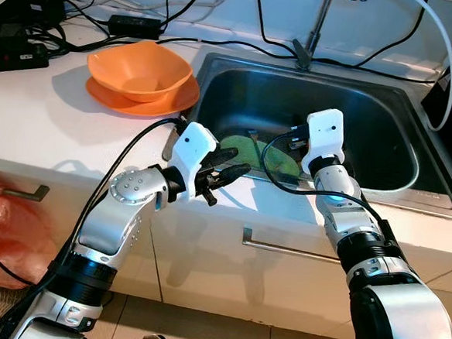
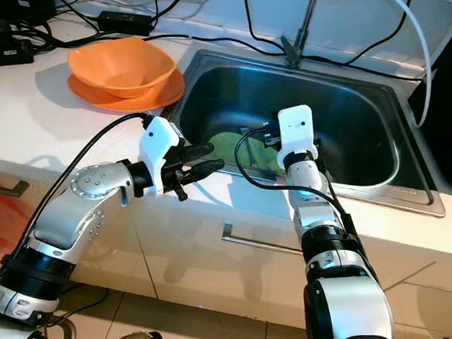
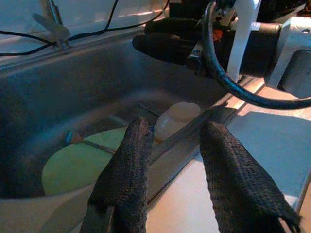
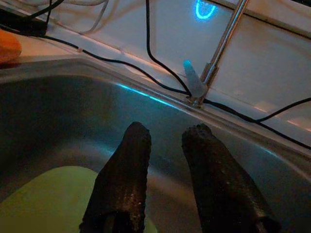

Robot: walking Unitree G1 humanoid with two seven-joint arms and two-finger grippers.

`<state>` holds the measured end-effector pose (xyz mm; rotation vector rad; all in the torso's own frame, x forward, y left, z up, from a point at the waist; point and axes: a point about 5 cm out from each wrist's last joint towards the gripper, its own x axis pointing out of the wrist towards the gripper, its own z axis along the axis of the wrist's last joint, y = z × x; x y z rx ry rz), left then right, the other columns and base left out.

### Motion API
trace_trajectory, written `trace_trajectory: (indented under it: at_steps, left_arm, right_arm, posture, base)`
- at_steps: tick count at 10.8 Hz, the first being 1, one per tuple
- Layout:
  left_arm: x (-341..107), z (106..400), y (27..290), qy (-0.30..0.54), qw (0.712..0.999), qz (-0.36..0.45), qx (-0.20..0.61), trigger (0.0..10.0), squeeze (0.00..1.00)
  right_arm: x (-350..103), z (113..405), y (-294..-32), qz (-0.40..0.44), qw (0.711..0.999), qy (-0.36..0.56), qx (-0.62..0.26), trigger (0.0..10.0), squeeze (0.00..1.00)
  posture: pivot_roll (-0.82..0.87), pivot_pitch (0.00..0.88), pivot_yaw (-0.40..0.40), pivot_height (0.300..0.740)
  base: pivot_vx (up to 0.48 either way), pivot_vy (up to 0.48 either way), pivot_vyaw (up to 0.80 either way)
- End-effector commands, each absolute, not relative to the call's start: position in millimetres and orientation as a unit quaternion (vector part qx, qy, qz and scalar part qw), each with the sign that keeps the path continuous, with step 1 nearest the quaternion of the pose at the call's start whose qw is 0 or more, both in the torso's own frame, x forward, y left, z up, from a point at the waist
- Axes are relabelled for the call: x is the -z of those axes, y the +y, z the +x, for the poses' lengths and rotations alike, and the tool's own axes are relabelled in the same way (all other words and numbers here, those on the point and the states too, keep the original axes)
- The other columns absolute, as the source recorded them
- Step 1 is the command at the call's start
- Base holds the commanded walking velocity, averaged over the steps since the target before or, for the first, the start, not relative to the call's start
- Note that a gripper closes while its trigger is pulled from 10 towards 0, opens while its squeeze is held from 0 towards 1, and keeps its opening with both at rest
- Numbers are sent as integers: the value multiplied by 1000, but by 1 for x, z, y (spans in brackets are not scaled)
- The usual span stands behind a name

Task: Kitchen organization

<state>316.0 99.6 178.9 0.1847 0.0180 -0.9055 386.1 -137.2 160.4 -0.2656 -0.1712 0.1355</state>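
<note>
- Left eye view: we see our left gripper (image 1: 230,173) held over the front rim of the steel sink (image 1: 411,179), its two black fingers spread apart with nothing between them. Just beyond its tips, down on the sink floor, lies a green plate (image 1: 243,151). Our right gripper (image 1: 294,139) reaches over the same rim and out above the basin, just beside the plate's far edge; from here we cannot tell how its fingers stand. Well off to the outer side of the left gripper, on the white counter (image 1: 35,125), an orange bowl (image 1: 140,70) sits on an orange plate (image 1: 149,102). Black cables (image 1: 242,46) run along the back of the counter, past the tap (image 1: 308,43).
- Right eye view: the same layout, with the left gripper's fingers parted above the sink edge and the green plate close ahead of them, below.
- Left wrist view: the left fingers (image 3: 129,174) stand apart and empty. Past them, lower in the basin, we make out the green plate with a thin utensil (image 3: 90,142) lying across it, and a pale rounded object (image 3: 176,118) beside the plate.
- Right wrist view: the right fingers (image 4: 124,174) are separated, gripping nothing. The green plate lies directly under and beside them, and the tap's base stands beyond at the sink's back rim.
</note>
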Motion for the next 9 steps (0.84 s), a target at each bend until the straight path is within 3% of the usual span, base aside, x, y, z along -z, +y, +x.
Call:
trace_trajectory:
  at_steps: [1,2,5,6,8,9]
  left_arm:
    - [-178,315,97,8,895,98,436,10000,0]
    - [-179,318,97,2,900,102,424,10000,0]
    - [-217,344,117,-86,953,92,275,10000,0]
    - [-242,357,140,-132,975,73,165,10000,0]
    - [-253,367,171,-148,986,62,55,10000,0]
    - [-252,370,179,-141,988,63,23,10000,125]
  right_arm:
    - [-163,388,-138,-122,987,-84,-68,10000,0]
    - [-165,387,-135,-118,986,-90,-75,10000,0]
    - [-162,384,-128,-100,986,-95,-92,10000,0]
    - [-160,382,-125,-94,986,-94,-99,10000,0]
    - [-159,382,-124,-90,986,-94,-102,10000,0]
    - [-158,382,-124,-90,986,-94,-102,10000,0]
  posture:
    - [82,60,-74,740]
    - [81,60,-74,740]
    - [82,58,-74,740]
    - [80,59,-71,740]
    - [81,57,-69,740]
    - [80,57,-69,740]
  base:
    - [0,0,0]
    - [0,0,0]
    - [0,0,0]
    - [0,0,0]
    - [0,0,0]
    - [0,0,0]
